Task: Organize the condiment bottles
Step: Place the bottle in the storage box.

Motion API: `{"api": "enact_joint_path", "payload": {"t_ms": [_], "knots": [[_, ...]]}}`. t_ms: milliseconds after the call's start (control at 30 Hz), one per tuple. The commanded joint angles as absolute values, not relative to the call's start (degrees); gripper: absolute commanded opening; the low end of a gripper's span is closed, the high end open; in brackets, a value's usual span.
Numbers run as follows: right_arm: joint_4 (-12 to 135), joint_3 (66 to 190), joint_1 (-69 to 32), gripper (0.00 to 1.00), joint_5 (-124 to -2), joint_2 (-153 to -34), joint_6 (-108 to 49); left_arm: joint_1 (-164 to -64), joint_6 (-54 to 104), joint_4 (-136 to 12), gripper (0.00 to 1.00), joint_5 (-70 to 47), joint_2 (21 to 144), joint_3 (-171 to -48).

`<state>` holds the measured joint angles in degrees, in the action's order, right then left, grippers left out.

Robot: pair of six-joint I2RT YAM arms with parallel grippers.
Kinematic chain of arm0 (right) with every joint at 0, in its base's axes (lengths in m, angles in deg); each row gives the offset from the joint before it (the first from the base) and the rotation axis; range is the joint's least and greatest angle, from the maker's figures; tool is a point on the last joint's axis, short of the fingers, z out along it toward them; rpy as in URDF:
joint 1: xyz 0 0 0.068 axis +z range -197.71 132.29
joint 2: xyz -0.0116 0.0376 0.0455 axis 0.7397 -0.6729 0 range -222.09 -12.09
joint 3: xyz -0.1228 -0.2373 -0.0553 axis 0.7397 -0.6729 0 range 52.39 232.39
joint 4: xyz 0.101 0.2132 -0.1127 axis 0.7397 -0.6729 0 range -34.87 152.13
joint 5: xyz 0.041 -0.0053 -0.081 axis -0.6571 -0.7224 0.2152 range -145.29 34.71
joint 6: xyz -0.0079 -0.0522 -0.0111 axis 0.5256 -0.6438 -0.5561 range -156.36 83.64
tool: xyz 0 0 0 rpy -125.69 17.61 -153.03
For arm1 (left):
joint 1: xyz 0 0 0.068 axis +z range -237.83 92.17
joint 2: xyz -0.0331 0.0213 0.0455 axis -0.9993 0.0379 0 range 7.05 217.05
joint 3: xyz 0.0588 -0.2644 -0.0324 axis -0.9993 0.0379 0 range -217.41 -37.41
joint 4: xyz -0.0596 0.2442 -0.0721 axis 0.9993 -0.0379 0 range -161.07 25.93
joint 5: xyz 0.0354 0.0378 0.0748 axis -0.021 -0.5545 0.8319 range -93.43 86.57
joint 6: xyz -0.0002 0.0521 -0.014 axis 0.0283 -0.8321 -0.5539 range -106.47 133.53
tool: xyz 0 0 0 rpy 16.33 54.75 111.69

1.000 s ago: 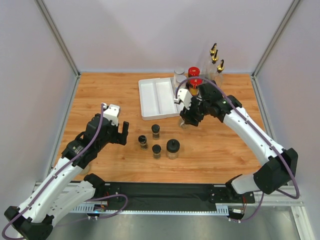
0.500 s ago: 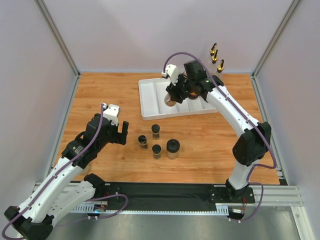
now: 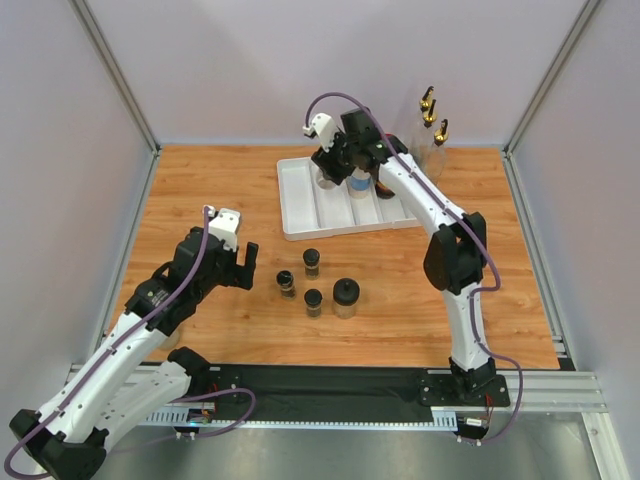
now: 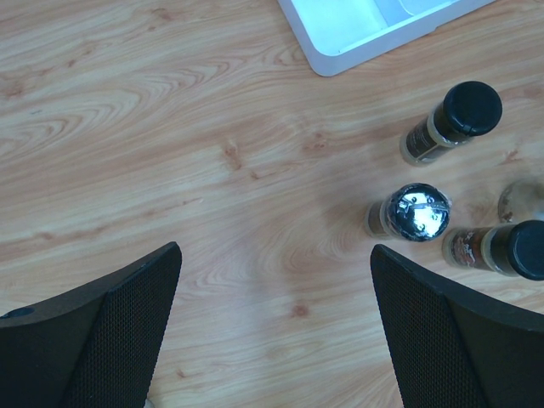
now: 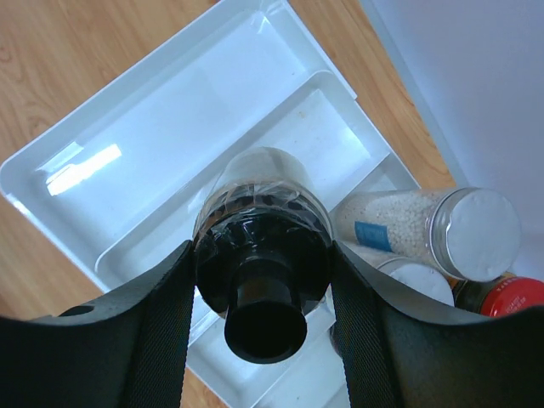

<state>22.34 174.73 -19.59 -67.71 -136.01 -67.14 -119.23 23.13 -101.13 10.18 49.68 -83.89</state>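
Note:
My right gripper (image 3: 333, 168) is shut on a medium clear jar with a black knobbed lid (image 5: 262, 280), held over the back part of the white tray (image 3: 300, 210). Its fingers (image 5: 161, 323) press both sides of the jar. Two grey-lidded clear jars (image 5: 442, 229) and a red-capped jar (image 5: 510, 297) stand just right of it. Three gold-spouted bottles (image 3: 432, 118) stand at the back right. Three small black-lidded jars (image 3: 311, 261) and one medium one (image 3: 346, 297) stand on the table in front of the tray. My left gripper (image 3: 245, 265) is open and empty, left of them.
The white divided tray (image 5: 170, 110) lies at the back centre. In the left wrist view its corner (image 4: 357, 42) is at the top and the small jars (image 4: 450, 119) are at the right. Grey walls enclose the wooden table (image 3: 200, 200).
My right arm has carried the black-lidded jar from above the table in front of the tray, back and left, to above the tray's far part. The left arm has not moved.

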Motion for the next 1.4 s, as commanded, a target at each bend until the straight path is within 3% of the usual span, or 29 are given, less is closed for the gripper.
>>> {"api": "enact_joint_path", "payload": {"t_ms": [0,400,667,833,1367], "knots": [[26.1,182.45,-20.11,0.11,-64.61,-139.95,-65.98,-119.03,21.61,-100.28,1.0,10.2,49.85,-83.73],[28.47,185.01,-20.82,0.23,-62.23,-146.83,-68.87,-119.03,21.35,-100.11,1.0,9.84,50.29,-83.73],[29.79,184.31,-20.82,0.35,-61.53,-148.67,-69.84,-119.03,21.53,-100.02,1.0,9.4,50.03,-83.73],[30.14,183.87,-20.9,0.5,-61.26,-149.2,-69.84,-119.03,21.44,-100.02,1.0,9.41,50.11,-83.64],[30.67,182.2,-20.46,0.75,-60.74,-148.33,-70.63,-119.03,21.35,-99.84,1.0,9.32,50.47,-83.73]]}}
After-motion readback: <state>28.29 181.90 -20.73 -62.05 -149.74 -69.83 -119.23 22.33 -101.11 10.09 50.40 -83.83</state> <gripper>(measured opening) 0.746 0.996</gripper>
